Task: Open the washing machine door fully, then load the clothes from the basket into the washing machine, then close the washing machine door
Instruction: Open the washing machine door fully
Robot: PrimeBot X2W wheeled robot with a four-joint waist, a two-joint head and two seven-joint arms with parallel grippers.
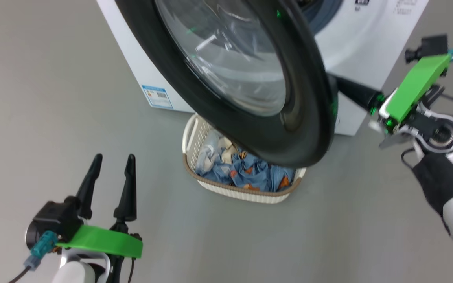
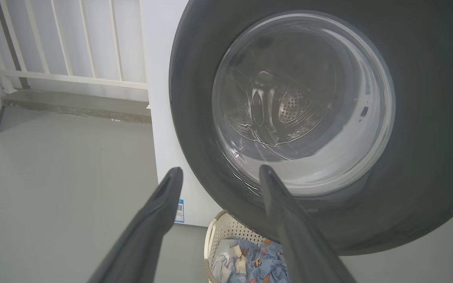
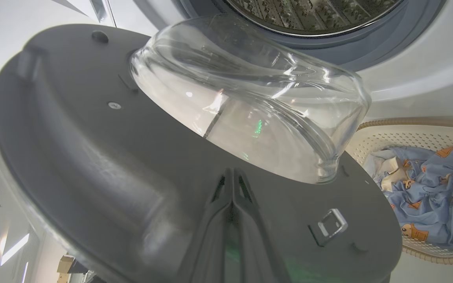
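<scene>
Washing machine door (image 1: 230, 70) is standing swung partway out from the washing machine (image 1: 360, 51), showing its glossy black ring and its one bulging glass bowl (image 3: 250, 106). The right gripper (image 1: 344, 89) is reaching in at the door's free edge. Its two dark fingers (image 3: 218, 220) are pressing together with nothing between them. In the right wrist view their tips are lying at the washing machine door's grey inner face, just below the glass bowl and near the single metal latch loop (image 3: 332, 224); whether they are actually touching that face I cannot tell. The left gripper (image 1: 114, 157) is hovering well apart from the door, off towards its hinge side and lower. Its two fingers are spreading wide and carrying nothing, and in the left wrist view they are pointing up at the door's outer face. One basket (image 1: 246, 194) is sitting on the grey floor (image 1: 53, 98) directly under the door's lower rim, which is covering the basket's far end in the head view. The clothes (image 1: 250, 173) are lying inside it as one crumpled heap of light blue printed fabric with some white and cream; the separate garments cannot be counted. Behind the door, one steel drum (image 3: 313, 15) and one grey-blue gasket (image 3: 328, 43) are showing, and one blue label sticker (image 1: 157, 96) is sitting low on the machine's side, beyond the door's hinge side.
</scene>
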